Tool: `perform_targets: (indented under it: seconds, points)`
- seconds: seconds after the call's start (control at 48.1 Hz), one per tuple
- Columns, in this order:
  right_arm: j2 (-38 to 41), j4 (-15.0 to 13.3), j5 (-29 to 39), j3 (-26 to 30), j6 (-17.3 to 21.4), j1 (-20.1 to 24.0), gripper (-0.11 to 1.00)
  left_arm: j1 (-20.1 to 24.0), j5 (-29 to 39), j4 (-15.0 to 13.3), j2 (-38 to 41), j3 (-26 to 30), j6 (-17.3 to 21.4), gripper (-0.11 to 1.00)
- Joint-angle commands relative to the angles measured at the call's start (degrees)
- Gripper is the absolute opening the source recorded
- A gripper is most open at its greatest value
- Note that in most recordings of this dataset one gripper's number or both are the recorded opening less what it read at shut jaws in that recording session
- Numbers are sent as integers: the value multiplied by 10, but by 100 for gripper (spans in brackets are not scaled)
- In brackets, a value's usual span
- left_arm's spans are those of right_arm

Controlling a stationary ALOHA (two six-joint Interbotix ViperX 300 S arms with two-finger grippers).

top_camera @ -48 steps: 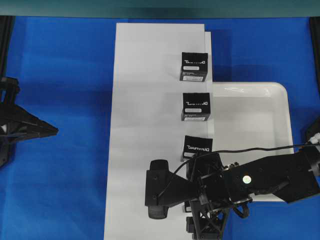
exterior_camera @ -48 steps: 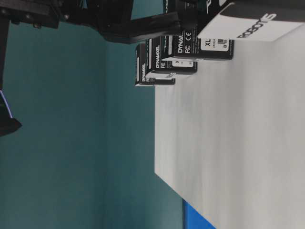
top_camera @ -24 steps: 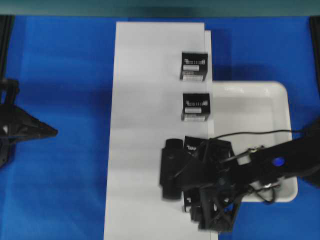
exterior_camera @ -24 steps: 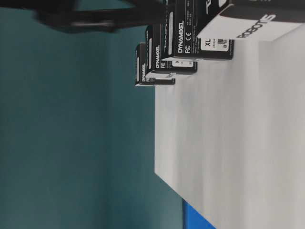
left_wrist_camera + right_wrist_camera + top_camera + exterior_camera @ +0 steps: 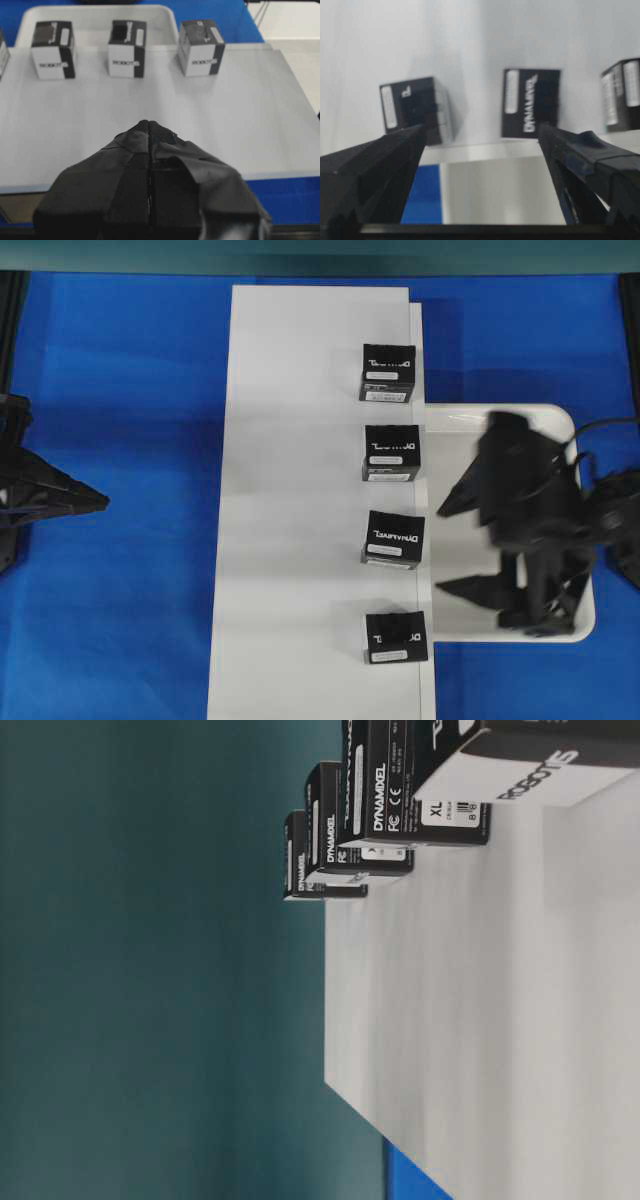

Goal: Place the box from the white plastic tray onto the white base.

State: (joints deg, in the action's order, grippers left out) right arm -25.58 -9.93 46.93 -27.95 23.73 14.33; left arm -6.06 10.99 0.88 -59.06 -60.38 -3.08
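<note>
The box (image 5: 396, 637), black with a white label strip, stands on the white base (image 5: 290, 490) near its front right edge, free of both grippers. It also shows at the right of the left wrist view (image 5: 200, 47) and at the left of the right wrist view (image 5: 415, 110). My right gripper (image 5: 440, 550) hangs open over the white plastic tray (image 5: 455, 445), right of the box and apart from it, with nothing between its fingers (image 5: 380, 165). That arm hides part of the tray. My left gripper (image 5: 105, 502) rests shut at the far left, holding nothing.
Three black boxes with white lettering (image 5: 388, 372) (image 5: 391, 452) (image 5: 393, 539) line the base's right edge behind the box. Blue cloth (image 5: 130, 390) covers the table around the base and tray. The table-level view shows the base (image 5: 480, 1020) with the boxes in a row.
My right gripper has drawn back from above the box on the base, moving right to hang over the tray. The box stays on the base. The left arm has not moved.
</note>
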Motion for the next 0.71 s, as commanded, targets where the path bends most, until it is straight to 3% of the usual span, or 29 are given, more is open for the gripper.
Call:
perform_targets:
  seconds: [0.0, 0.166, 0.685]
  points:
    - [-37, -7, -34, -18, -1, -10, 100, -1, -2, 1, 3, 15, 0, -7]
    - [-116, -8, -88, -70, -1, -24, 100, -1, -1, 1, 2, 15, 0, -7]
    - [-370, -20, -84, -192, -2, -84, 99, -1, -4, 1, -17, 16, 0, -7]
